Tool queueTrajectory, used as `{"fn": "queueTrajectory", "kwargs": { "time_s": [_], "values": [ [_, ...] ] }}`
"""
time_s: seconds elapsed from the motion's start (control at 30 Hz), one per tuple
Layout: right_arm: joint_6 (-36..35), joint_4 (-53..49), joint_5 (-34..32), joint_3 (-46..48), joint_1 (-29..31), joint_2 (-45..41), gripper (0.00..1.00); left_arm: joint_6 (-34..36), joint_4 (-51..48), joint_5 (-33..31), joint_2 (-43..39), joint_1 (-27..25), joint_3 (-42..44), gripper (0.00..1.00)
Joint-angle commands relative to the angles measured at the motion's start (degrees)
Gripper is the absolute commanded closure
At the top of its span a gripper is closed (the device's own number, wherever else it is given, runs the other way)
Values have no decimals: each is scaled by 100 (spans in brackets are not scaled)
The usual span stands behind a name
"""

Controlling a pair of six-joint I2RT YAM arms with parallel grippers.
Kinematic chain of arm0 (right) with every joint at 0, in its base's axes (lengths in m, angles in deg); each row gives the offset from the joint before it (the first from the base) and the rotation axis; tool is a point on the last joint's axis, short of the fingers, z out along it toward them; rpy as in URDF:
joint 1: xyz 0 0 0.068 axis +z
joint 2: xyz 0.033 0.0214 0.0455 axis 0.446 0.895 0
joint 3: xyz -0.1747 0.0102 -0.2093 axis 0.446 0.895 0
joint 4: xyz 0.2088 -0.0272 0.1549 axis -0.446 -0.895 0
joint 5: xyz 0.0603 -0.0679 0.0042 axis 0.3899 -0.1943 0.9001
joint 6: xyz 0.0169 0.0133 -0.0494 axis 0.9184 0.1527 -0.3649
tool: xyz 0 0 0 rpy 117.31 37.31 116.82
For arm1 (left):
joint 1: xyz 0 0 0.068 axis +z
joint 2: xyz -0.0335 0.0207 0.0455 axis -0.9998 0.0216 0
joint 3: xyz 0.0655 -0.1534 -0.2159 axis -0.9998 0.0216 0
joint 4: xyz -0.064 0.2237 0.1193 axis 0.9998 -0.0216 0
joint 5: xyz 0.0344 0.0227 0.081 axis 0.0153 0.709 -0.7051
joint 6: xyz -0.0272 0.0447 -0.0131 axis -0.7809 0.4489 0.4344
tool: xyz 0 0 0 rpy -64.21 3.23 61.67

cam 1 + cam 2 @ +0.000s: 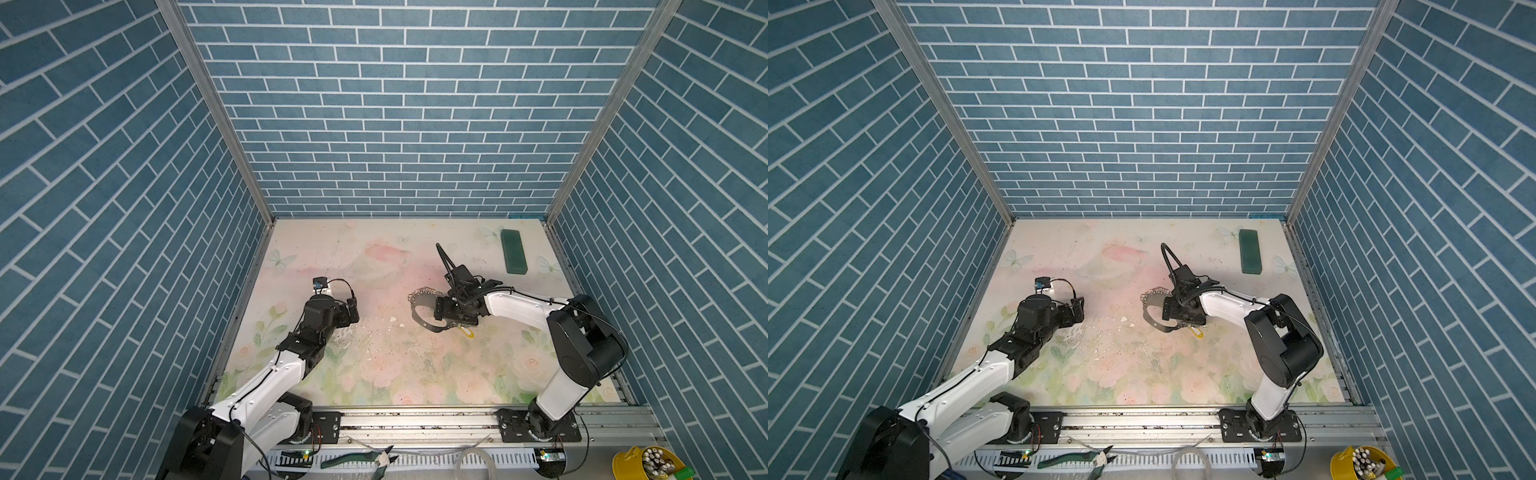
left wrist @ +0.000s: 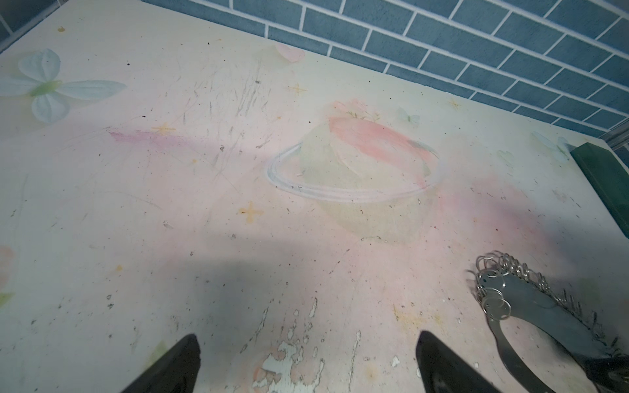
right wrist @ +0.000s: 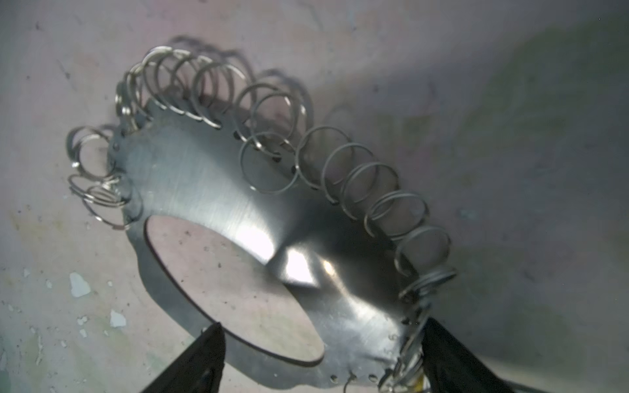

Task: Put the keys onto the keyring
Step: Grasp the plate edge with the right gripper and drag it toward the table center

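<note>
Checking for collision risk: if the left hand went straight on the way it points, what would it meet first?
Probably the bare table: the left hand, open, angles down at it with nothing ahead. The keyring sits off to the side, depth unclear.

No legible txt, labels or brands in any view. The keyring [image 3: 211, 190] has tiny stamped marks by its rim holes in the right wrist view, too blurred to read.
</note>
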Motion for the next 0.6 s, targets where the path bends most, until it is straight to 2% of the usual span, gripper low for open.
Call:
{"fn": "queueTrajectory", "kwargs": {
  "time_s": [0.0,0.2,0.37,0.57],
  "values": [
    [296,-76,418,-208,375,441,12,6,98,36,31,-29,-79,0],
    [262,-84,559,-823,779,915,14,1,107,60,64,-25,-94,0],
    [135,-320,463,-1240,889,1150,16,16,103,96,84,-22,-106,0],
    [-381,-1112,-586,-1200,757,285,15,15,152,211,156,-23,-126,0]
  ]
}}
